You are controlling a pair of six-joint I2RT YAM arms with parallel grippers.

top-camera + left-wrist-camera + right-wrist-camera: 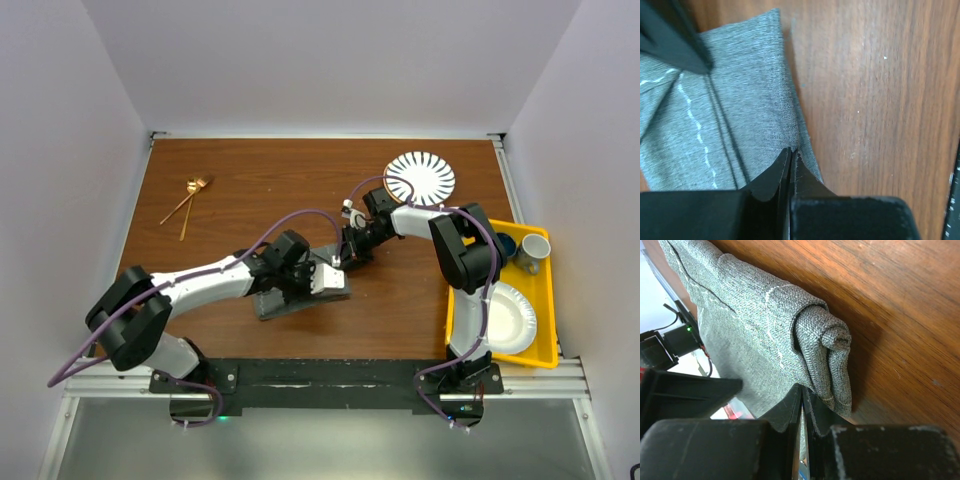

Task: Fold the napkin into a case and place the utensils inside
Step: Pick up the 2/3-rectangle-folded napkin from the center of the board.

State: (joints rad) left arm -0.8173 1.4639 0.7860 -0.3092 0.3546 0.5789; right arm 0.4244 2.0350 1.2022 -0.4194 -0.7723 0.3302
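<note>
The napkin (285,303) is lying as a bunched, partly folded strip near the middle of the counter (250,170), a little toward its near edge. The left end effector (791,151) is pinching one thin edge of the cloth with its jaws closed tight. The right end effector (803,387) is clamping the opposite end, where several layers are curling over each other into a thick lump. The utensils (188,200) are lying well apart from the cloth, toward the far left corner.

The left grip looks to be catching only the very rim of the fabric, so any pull is likely risking the hem sliding out and the fold springing open. At the right end the layers are sitting unevenly. If the two arms are pulling in different directions, the strip is probably going to twist or bunch rather than lie flat, leaving no clean pocket. Dragging the cloth could also be undoing the creases.
</note>
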